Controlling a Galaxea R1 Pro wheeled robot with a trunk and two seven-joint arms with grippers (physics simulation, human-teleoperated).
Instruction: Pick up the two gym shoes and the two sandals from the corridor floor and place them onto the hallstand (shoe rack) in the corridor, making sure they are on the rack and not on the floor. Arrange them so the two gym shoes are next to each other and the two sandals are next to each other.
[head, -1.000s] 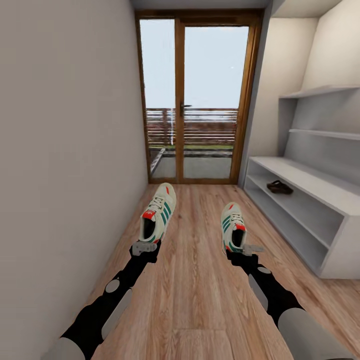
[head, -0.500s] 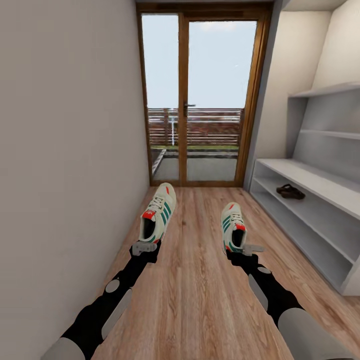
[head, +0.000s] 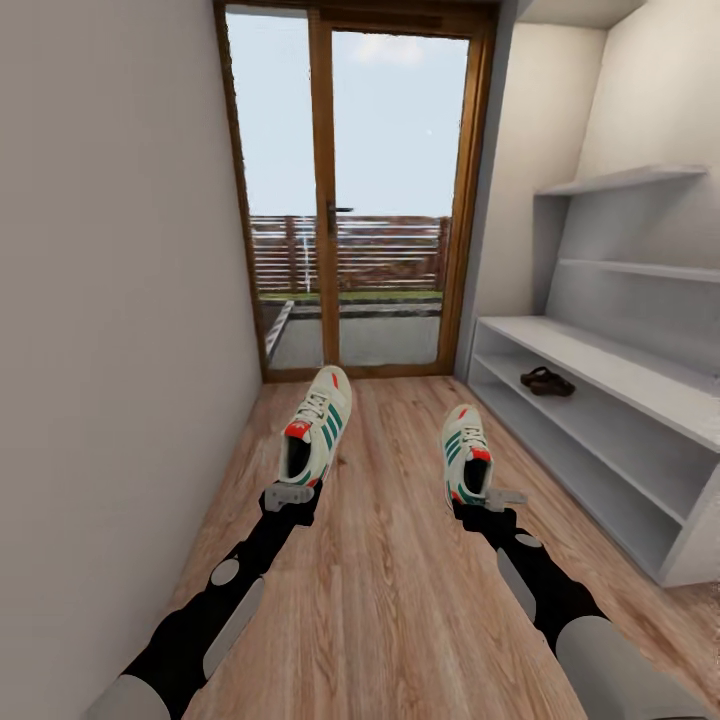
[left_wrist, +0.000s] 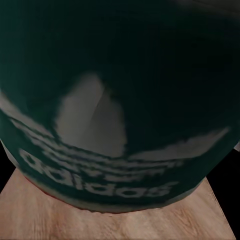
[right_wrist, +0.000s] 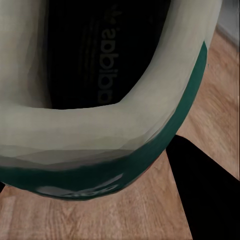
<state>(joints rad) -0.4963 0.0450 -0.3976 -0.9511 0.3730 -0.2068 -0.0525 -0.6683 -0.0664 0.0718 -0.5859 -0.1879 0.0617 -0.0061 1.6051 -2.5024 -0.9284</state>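
Head view gives me both arms stretched out ahead, each carrying a shoe by its heel. My left gripper (head: 290, 497) is pinched on the heel of the left gym shoe (head: 316, 424), toe aimed away from me down the corridor; my right gripper (head: 490, 497) is clamped on the heel of the right gym shoe (head: 465, 465) the same way. Both shoes hang above the corridor floor (head: 390, 590), apart from each other.

The risk: each hold is only a nip at the heel rim, so the long toe end could sag or twist loose if I swing hard. The left shoe rides near the wall (head: 110, 350), and a turn could knock it.

The hallstand (head: 600, 420) stands off to my right, well apart from both shoes. A pair of sandals already sits on its middle shelf, so I need to set my pair side by side, clear of it. Right wrist view looks straight into the shoe's dark opening (right_wrist: 90, 55).
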